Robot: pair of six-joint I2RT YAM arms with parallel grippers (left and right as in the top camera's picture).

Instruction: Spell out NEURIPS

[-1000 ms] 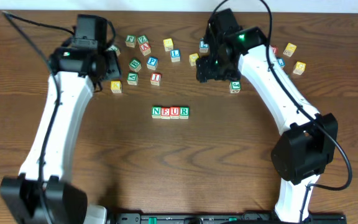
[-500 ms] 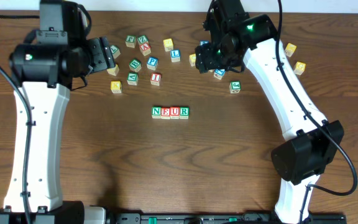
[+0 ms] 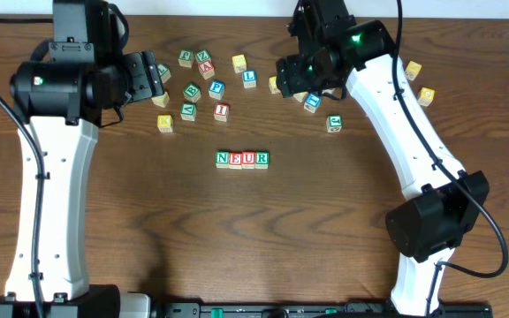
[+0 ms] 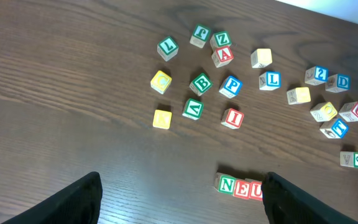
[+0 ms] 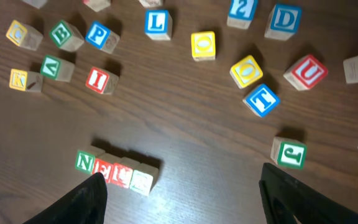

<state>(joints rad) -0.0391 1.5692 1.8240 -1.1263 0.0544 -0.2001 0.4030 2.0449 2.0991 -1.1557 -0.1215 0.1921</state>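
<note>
A row of four cubes reading N, E, U, R (image 3: 242, 159) lies mid-table; it also shows in the left wrist view (image 4: 241, 186) and in the right wrist view (image 5: 117, 171). The red I cube (image 3: 222, 111) (image 4: 232, 117) (image 5: 97, 79) and the blue P cube (image 3: 216, 88) (image 4: 231, 86) (image 5: 98, 35) lie loose behind the row. I cannot read an S on any yellow cube. My left gripper (image 3: 151, 81) (image 4: 182, 208) is open and empty, high at the left of the loose cubes. My right gripper (image 3: 292, 81) (image 5: 179, 199) is open and empty, above the right cluster.
Other loose cubes are scattered along the back: green B (image 4: 201, 83), green V (image 4: 192, 109), yellow K (image 5: 18, 79), blue L (image 5: 157, 23), blue T (image 5: 260, 100), a second red U (image 5: 308, 71), blue D (image 5: 284, 20), green J (image 3: 333, 123).
My left arm has lifted. My right gripper has moved a little back and up over the right cluster. No cube has moved.
</note>
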